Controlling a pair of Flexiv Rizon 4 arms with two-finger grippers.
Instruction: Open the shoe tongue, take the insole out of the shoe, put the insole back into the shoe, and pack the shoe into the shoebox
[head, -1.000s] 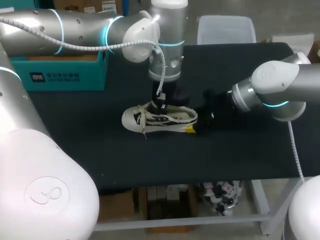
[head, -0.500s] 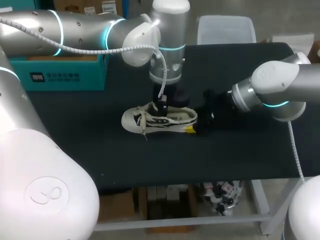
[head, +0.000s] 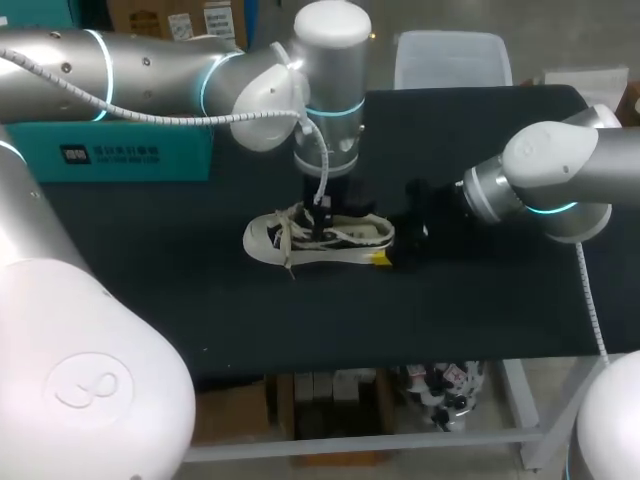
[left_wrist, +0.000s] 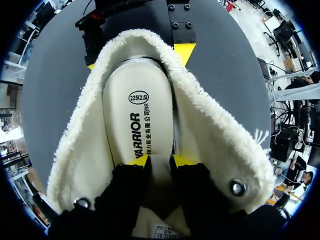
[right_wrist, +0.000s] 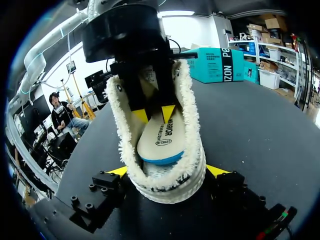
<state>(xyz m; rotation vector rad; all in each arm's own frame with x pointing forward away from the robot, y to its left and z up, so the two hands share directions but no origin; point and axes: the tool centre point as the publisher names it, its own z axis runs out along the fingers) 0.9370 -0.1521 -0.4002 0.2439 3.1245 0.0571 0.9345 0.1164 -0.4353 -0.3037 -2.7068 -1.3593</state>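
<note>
Left arm (head: 150, 60) and right arm (head: 565, 165) show silver-white shells, cyan-glowing joint rings (head: 545, 208), coiled white cables (head: 150, 92) (fingers (left_wrist: 140, 161) black, yellow-tipped).

Even overhead room light, moderately bright. Matte black table top (head: 450, 310) soaks it up, so shadows on it barely read. Glare on the glossy white shell of the left arm (head: 330, 25); cyan light rings (head: 335, 105) glow. White fleece-lined shoe (left_wrist: 215, 135) and cream insole (left_wrist: 137, 115) evenly lit, with soft shade beneath the left gripper (left_wrist: 161, 161).
</note>
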